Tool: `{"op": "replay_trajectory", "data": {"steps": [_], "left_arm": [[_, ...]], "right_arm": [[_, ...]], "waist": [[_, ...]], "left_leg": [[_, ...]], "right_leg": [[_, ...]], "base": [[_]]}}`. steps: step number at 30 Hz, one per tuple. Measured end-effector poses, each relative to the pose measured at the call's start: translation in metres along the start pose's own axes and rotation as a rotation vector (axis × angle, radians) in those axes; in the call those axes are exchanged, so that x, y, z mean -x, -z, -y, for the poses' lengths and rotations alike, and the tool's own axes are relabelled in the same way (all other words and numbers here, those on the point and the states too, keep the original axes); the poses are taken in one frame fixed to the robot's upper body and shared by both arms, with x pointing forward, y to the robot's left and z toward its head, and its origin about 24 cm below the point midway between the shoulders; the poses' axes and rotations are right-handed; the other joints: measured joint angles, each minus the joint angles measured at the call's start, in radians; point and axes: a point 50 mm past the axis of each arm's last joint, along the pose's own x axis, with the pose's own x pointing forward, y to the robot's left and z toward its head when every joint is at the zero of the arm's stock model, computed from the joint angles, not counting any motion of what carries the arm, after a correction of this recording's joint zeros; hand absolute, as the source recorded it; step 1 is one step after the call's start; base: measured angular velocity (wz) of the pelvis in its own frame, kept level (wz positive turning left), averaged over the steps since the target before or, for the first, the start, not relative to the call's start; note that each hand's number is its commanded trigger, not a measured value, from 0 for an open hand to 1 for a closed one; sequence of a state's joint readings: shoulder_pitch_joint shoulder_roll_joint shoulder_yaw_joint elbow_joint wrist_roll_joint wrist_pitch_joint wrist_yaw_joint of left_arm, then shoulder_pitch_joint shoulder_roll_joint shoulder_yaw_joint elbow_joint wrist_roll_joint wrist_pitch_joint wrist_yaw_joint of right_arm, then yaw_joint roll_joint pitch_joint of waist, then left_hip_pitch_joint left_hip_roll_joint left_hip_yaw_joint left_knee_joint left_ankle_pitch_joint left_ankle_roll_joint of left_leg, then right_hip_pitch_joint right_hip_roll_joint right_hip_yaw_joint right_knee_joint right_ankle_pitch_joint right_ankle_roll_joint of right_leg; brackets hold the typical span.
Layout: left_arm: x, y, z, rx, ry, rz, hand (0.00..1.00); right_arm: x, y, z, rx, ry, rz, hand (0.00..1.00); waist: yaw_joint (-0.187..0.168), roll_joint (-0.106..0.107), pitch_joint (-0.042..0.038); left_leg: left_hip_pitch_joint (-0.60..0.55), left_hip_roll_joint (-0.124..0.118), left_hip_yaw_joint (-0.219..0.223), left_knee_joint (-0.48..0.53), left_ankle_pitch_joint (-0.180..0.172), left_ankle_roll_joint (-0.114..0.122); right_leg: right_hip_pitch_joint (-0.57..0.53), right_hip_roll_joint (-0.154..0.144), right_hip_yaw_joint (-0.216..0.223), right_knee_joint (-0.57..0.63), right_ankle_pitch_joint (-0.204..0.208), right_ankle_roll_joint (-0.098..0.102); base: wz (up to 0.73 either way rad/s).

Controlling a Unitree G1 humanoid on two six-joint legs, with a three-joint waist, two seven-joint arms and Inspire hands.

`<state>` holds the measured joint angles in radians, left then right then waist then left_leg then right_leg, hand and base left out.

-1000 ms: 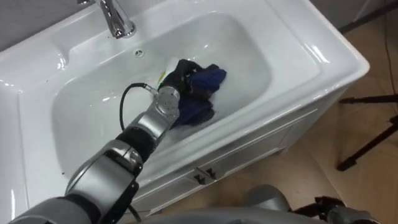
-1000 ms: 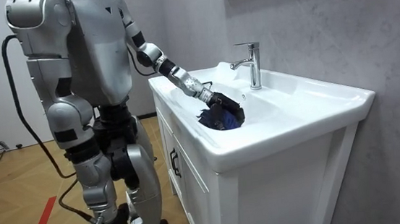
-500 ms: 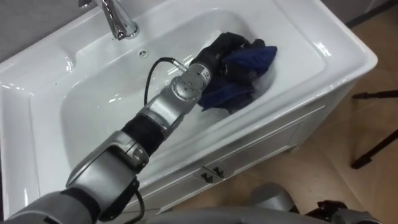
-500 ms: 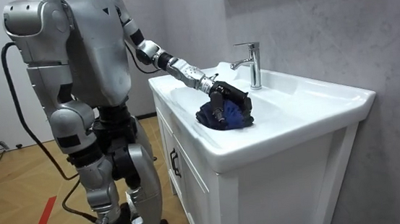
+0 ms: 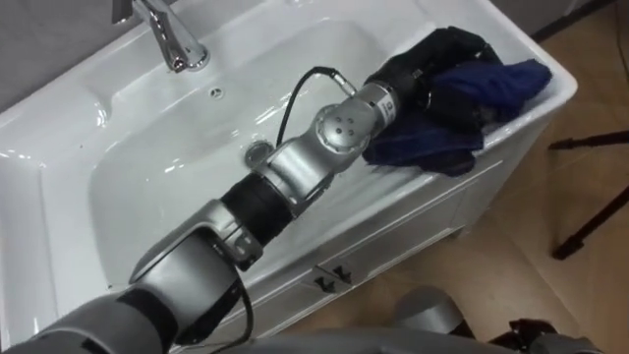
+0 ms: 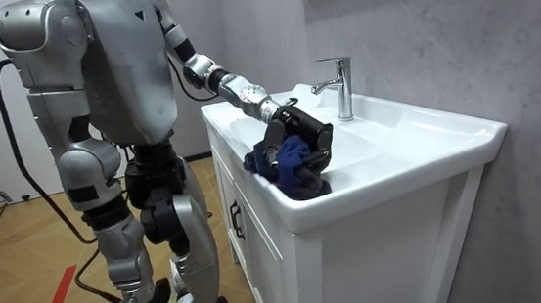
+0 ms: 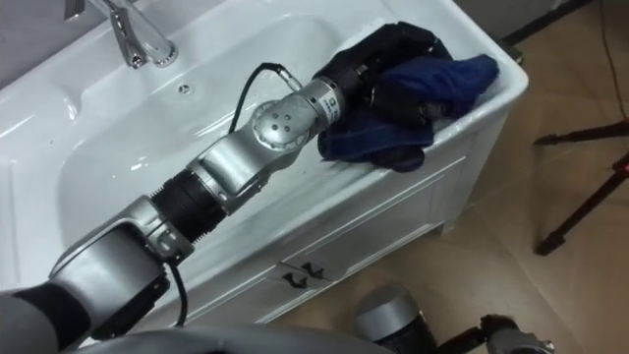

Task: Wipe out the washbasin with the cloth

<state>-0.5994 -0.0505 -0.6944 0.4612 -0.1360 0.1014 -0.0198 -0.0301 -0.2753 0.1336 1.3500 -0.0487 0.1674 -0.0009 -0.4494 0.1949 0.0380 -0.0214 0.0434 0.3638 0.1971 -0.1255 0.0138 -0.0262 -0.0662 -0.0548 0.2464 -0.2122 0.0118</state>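
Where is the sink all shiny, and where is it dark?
Left eye view: light glints on the basin rim by the tap, while the dark cloth in the left hand shows no glare. Room view: the cabinet under the rim looks shaded.

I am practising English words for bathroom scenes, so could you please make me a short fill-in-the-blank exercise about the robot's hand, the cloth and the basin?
1. The cloth is gripped by the robot's ____ hand, at the basin's front right corner.
2. The colour of the cloth is dark ____.
3. The metal faucet stands at the ____ edge of the basin, far from the cloth.

Missing words: left; blue; back.
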Motion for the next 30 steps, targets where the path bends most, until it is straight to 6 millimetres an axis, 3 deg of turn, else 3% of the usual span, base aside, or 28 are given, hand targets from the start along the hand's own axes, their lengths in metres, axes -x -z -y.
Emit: {"op": "replay_trajectory", "data": {"steps": [6,16,18,30], "left_arm": [[0.006,0.011,-0.003,-0.011,-0.014,-0.003,1.0],[0.014,0.037,-0.001,0.037,-0.037,-0.05,1.0],[0.015,0.04,-0.003,0.047,-0.047,-0.061,1.0],[0.024,0.061,-0.018,-0.002,-0.143,-0.122,1.0]], "right_arm": [[0.0,0.005,-0.001,-0.013,0.006,-0.025,0.0],[0.0,0.005,-0.005,-0.015,0.016,-0.039,0.0],[0.0,0.005,-0.008,-0.016,0.009,-0.043,0.0],[0.0,0.023,-0.014,-0.051,0.003,-0.075,0.0]], "waist": [[-0.013,-0.024,0.012],[-0.011,-0.067,-0.0022],[-0.011,-0.069,-0.0036],[0.002,-0.074,-0.0061]], "left_leg": [[0.013,0.001,0.005,-0.001,0.0,-0.001],[0.05,0.008,0.017,0.0,-0.004,-0.006],[0.052,0.018,0.017,0.002,-0.012,-0.019],[0.084,0.034,0.019,0.001,-0.01,-0.029]], "right_leg": [[0.009,0.001,0.002,0.004,-0.007,-0.002],[0.045,0.01,0.014,-0.01,-0.004,-0.009],[0.045,0.019,0.015,-0.01,-0.002,-0.012],[0.061,0.033,0.025,-0.001,0.002,-0.014]], "base": [[-0.02],[-0.06],[-0.04],[-0.06]]}}
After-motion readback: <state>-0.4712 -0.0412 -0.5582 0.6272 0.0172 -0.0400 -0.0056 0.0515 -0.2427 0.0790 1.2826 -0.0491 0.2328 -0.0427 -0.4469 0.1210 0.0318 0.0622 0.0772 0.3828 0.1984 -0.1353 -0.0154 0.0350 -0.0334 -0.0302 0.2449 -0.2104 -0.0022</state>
